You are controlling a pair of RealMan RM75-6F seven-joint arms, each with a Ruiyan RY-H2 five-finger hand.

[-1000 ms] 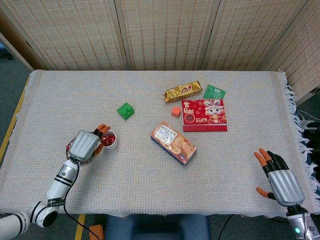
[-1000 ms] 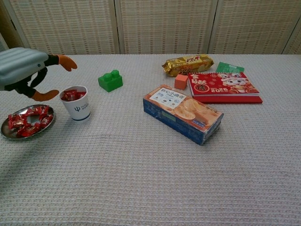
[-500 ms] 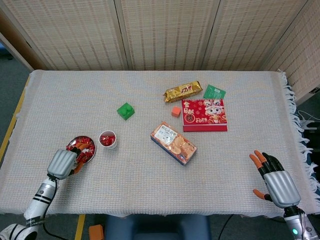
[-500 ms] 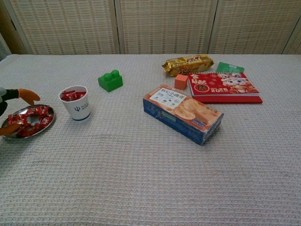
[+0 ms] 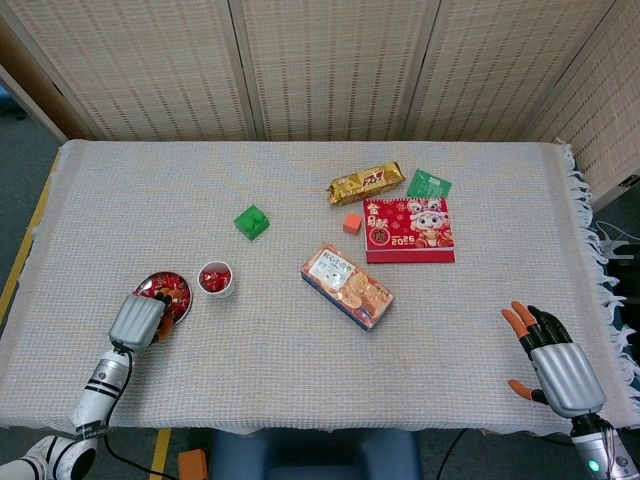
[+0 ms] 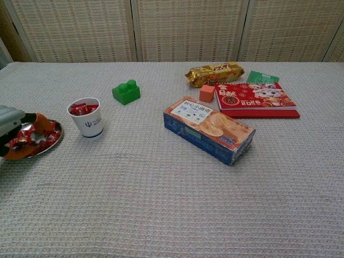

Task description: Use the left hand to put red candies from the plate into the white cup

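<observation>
The small round metal plate (image 5: 172, 285) holding red wrapped candies (image 6: 49, 137) sat near the front left corner of the table covered in a pale woven cloth (image 5: 300, 380). The left hand (image 5: 138, 319), silver-backed with orange fingertips, lay over the near side of that plate, its fingertips (image 6: 41, 119) down among the candies; whether it had closed on one could not be told from either view. Just to the right of the plate, close but apart from it, stood the white cup (image 6: 87, 118) with a dark mark on its side, upright, with several red candies already inside.

Beyond the plate and to its right lay a green toy building block (image 5: 251, 221). Further right of the plate, near the middle of the table, an orange and blue biscuit box (image 5: 346, 285) lay flat at an angle. Beyond that box, still further from the plate, were a small orange cube (image 5: 351, 223), a gold snack packet (image 5: 366, 183), a green sachet (image 5: 428, 184) and a red 2025 calendar card (image 5: 408, 230) with cartoon figures.

The right hand (image 5: 556, 362) hovered above the front right edge of the table, well apart from the plate, fingers spread and holding nothing.
</observation>
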